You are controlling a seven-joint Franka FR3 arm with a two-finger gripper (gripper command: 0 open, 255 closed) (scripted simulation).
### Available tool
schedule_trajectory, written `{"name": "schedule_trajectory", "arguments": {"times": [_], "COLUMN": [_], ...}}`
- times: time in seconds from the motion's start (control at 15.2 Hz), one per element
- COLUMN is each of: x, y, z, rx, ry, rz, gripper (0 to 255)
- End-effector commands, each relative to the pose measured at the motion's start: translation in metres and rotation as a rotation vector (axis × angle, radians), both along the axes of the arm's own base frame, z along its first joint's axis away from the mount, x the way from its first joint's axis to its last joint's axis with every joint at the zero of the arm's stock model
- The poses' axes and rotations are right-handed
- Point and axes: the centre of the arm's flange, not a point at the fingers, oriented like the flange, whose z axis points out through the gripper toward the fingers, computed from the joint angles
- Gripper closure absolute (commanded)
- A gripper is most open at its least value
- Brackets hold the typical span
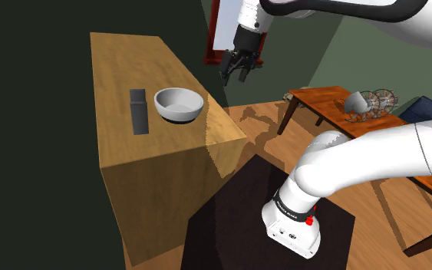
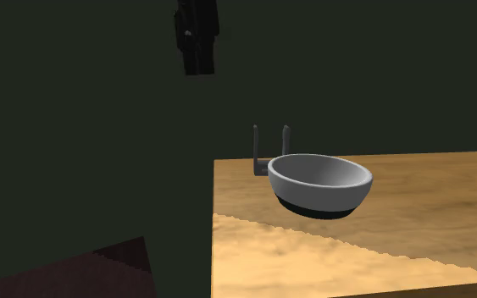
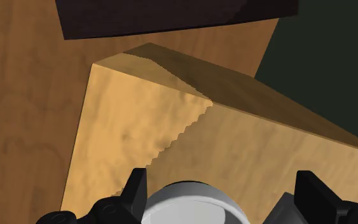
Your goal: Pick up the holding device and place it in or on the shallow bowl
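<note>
A dark grey holding device (image 1: 138, 111) lies on the wooden counter (image 1: 122, 153), just to the shoulder view's left of a pale grey shallow bowl (image 1: 179, 104). In the second exterior view its two upright prongs (image 2: 270, 148) rise behind the bowl (image 2: 319, 182). My black gripper (image 1: 237, 67) hangs in the air beyond the counter's edge, above and to the shoulder view's right of the bowl, holding nothing. In the wrist view its fingers (image 3: 136, 186) stand wide apart, open, with the bowl's rim (image 3: 190, 205) far below between them. The dark hand (image 2: 198, 38) hangs high against the dark wall.
The black stand (image 1: 268, 222) sits on the wooden floor below the counter's corner. A low wooden table (image 1: 321, 103) at the shoulder view's right carries a wire object (image 1: 379, 101) and a grey cone (image 1: 354, 102). A red frame (image 1: 214, 38) hangs behind the gripper.
</note>
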Motion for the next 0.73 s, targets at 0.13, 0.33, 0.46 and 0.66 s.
{"name": "schedule_trajectory", "arguments": {"times": [0.13,0.33,0.46,0.66], "x": [0.017,0.044,0.062,0.090], "y": [0.015,0.036,0.049,0.068], "z": [-0.014,-0.035,-0.048,-0.069], "rx": [-0.002,-0.006,-0.008,-0.011], "ry": [-0.002,-0.004,-0.006,-0.008], "rz": [-0.022,-0.055,-0.077,-0.109], "gripper": [0,0,0,0]}}
